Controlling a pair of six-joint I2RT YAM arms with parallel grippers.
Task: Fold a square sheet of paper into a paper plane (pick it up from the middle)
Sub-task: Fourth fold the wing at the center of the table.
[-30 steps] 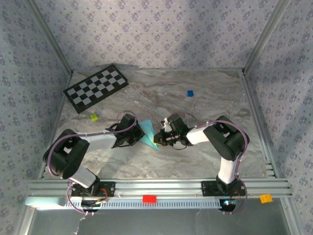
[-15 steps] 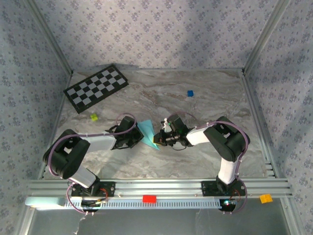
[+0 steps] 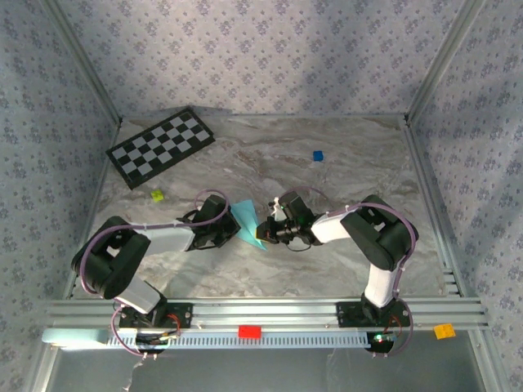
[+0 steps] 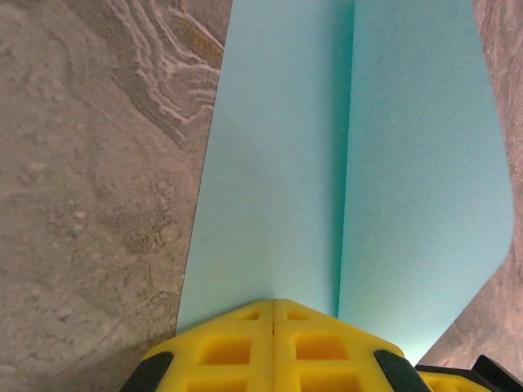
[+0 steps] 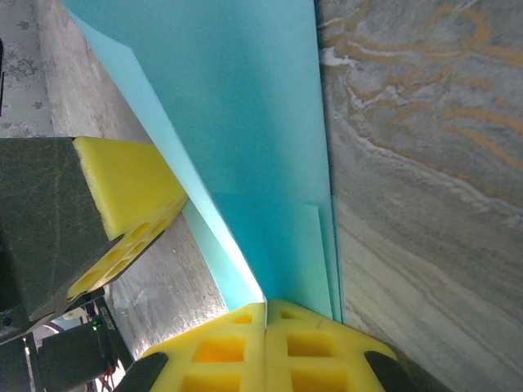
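The paper (image 3: 248,224) is a light-blue, folded piece near the middle of the marble table (image 3: 343,163), a little toward the near edge. It is well apart from every side rail. It sits between the two grippers, which meet it from opposite sides. The left gripper (image 3: 234,230) comes from the table's left and the right gripper (image 3: 263,233) from its right.

In the left wrist view, the left gripper's yellow fingers (image 4: 237,347) are pressed together on the near edge of the paper. The paper fans away from them toward the top of that view. A straight lengthwise crease runs up from just right of the fingertips, and the panel to its right is a stronger blue-green than the one to its left.

In the right wrist view, the right gripper's yellow fingers (image 5: 310,343) are likewise closed, pinching the paper where its layers come together. A raised flap slants up and to the left. The left gripper's yellow pad (image 5: 122,208) sits just beside that flap.

I cannot tell whether the paper touches the table or hangs just above it.

A checkerboard (image 3: 161,145) lies at the far-left corner. A blue cube (image 3: 318,155) lies toward the far edge, right of centre, and a small yellow-green piece (image 3: 157,195) lies near the left edge. A red block (image 3: 249,331) and an orange block (image 3: 444,330) sit on the rail along the near edge.
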